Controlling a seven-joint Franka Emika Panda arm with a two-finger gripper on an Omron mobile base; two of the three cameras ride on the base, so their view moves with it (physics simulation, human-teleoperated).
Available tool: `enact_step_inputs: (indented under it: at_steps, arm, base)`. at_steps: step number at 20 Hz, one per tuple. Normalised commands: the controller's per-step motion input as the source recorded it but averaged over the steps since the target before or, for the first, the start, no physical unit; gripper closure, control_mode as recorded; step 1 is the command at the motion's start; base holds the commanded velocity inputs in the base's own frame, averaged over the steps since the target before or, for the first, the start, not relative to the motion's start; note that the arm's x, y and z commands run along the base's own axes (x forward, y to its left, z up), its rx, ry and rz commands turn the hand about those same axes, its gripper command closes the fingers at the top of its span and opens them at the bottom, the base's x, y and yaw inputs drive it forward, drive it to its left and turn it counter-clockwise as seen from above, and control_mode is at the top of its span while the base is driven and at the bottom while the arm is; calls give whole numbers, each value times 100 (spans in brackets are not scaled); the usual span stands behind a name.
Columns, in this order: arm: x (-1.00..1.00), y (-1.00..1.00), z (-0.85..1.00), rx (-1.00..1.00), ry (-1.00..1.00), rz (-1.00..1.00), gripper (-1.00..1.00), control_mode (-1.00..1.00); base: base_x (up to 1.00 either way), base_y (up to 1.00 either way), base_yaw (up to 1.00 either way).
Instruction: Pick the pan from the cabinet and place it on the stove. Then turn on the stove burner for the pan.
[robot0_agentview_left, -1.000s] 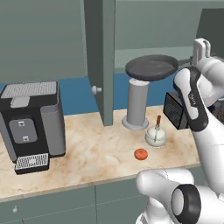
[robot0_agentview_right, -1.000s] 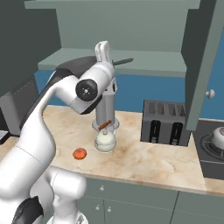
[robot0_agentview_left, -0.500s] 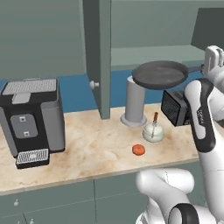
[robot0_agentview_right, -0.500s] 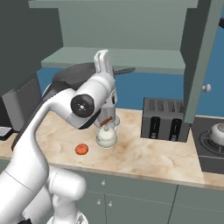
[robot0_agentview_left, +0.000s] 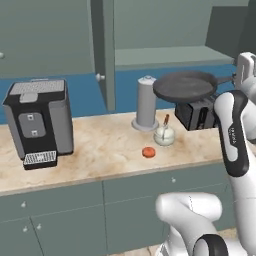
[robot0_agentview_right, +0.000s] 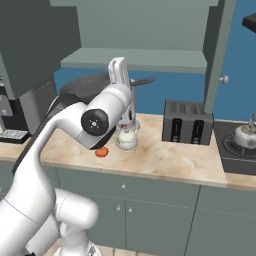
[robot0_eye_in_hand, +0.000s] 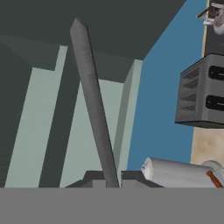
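Beige marble counter (robot0_agentview_left: 105, 150) under open grey-green cabinet (robot0_agentview_left: 102, 50), hand (robot0_eye_in_hand: 108, 177) pinching the pan (robot0_agentview_left: 185, 86) handle

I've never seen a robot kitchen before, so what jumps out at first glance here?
A dark pan hangs in mid-air above the marble counter, held by its handle in the white arm's end effector. Behind it the wall cabinet stands open. A black coffee machine sits at the counter's left.

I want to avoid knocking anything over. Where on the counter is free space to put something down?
Bare counter lies between the coffee machine and the grey canister, and along the front edge right of the tomato, before the toaster. Crowded: canister, small jar and tomato cluster under the held pan.
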Motion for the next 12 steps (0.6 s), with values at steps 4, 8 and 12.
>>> enact_step_inputs:
  at_steps: [4, 8, 12]
  arm:
    - [0, 0, 0, 0, 0, 0, 100, 100]
    - [0, 0, 0, 0, 0, 0, 100, 100]
    - [0, 0, 0, 0, 0, 0, 100, 100]
  base:
    - [-68, -14, 0]
    - [-76, -21, 0]
    - [-77, -33, 0]
